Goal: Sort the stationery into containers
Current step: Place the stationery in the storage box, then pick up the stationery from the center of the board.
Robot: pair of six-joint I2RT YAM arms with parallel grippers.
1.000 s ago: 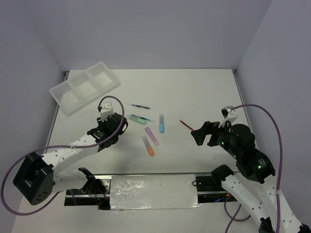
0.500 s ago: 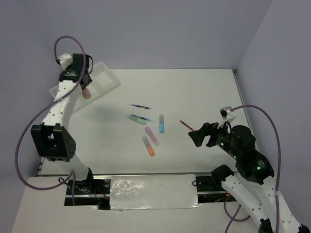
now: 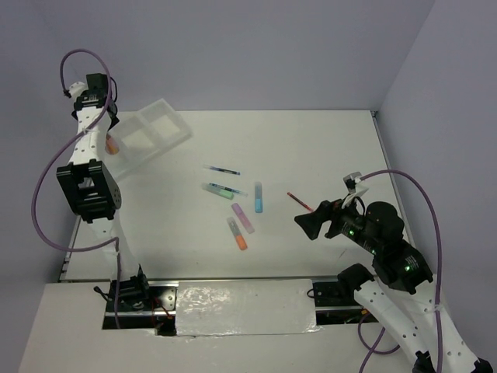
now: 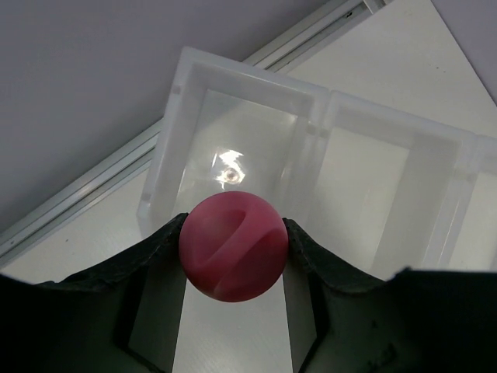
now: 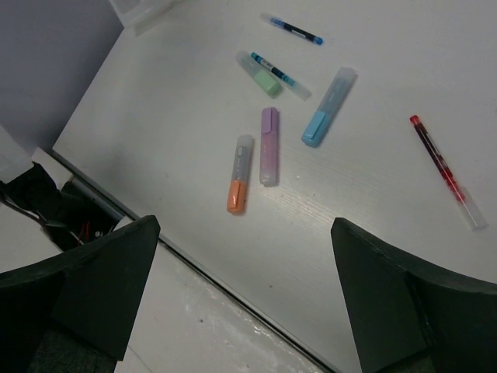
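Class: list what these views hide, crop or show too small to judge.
Top view: the left arm covers one end of the translucent white three-compartment plastic tray.
Left wrist view: the stubby pink cylinder shows only its round end; the right edge crops the third compartment.
Right wrist view: the top edge crops all but a tray corner.
Top view: markings on the thin red pen are too small.

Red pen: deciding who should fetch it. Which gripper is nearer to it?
Right. The right gripper hangs open just beside the red pen; the left gripper is across the table over the tray, gripping the pink cylinder.
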